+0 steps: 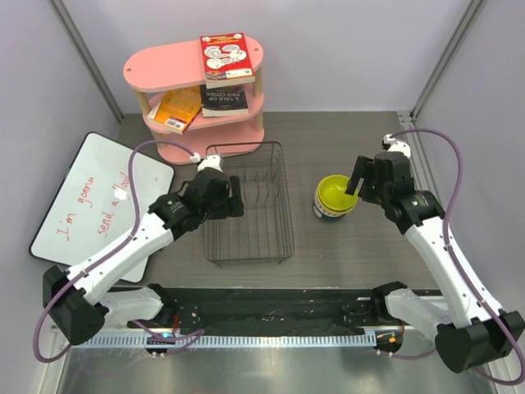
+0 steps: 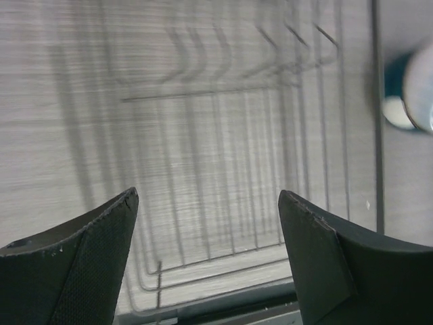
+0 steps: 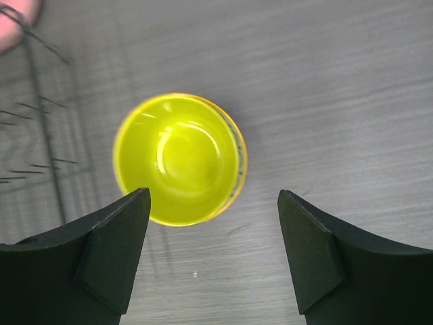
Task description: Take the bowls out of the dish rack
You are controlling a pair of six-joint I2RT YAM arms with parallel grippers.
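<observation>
Robot lab test cell
Bare panel walls [image 1: 328, 49], corner post [image 1: 445, 57], mounting rail [image 1: 271, 308] (staged props: pink shelf [image 1: 164, 66], whiteboard [image 1: 90, 197]).

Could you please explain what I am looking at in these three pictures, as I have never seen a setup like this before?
These are two robot arms bolted at the near edge of a table, each ending in a two-finger gripper. The wide picture comes from a fixed camera above and behind them. The other two come from wrist cameras, so the dark wedges at the bottom are each gripper's own fingers. On the table are a black wire dish rack with no bowls visible in it, a stack of bowls to its right with a yellow-green bowl on top, a whiteboard and a pink shelf with books. The left gripper hangs open over the rack; the right gripper is open above the stack. Neither holds anything.
</observation>
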